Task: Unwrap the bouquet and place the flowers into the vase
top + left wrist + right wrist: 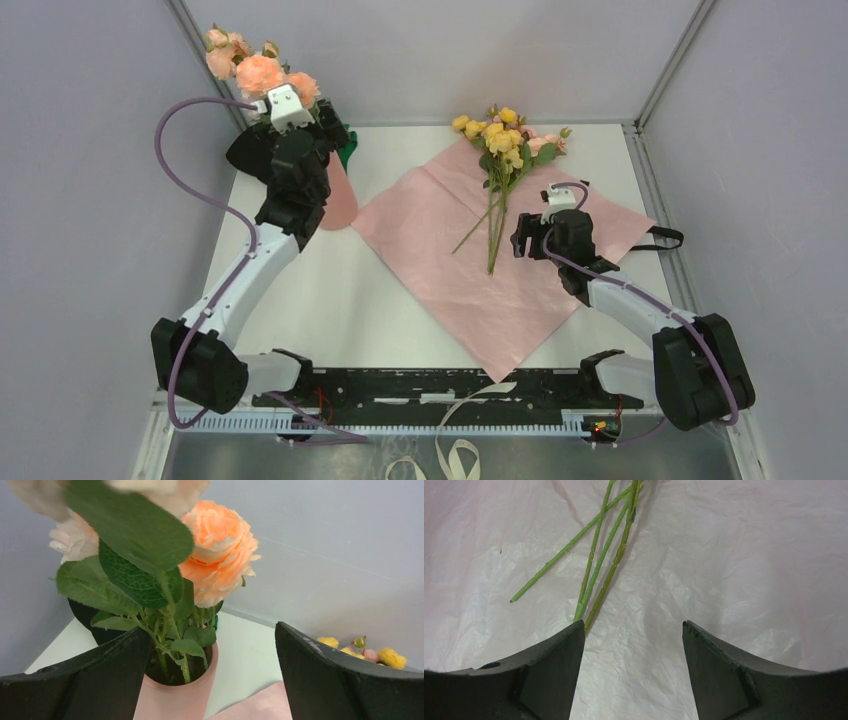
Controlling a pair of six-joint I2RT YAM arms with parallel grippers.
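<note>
Left tool (211, 629) wide open just above the vase (172, 700); right tool (633, 623) wide open, stems (596, 555) at one fingertip

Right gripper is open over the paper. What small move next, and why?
Probably nudge the right gripper forward and slightly left, then close on the green stems. They lie loose on the pink paper, ending by its left finger, not between the open jaws, and are not yet in the vase.

A small salmon-pink cylindrical vase (343, 200) stands far left on the white table (330, 300), peach artificial roses (260, 72) in it. Right of it lies a spread pink paper sheet (430, 230), yellow-bloomed green stems (500, 150) on it.
</note>
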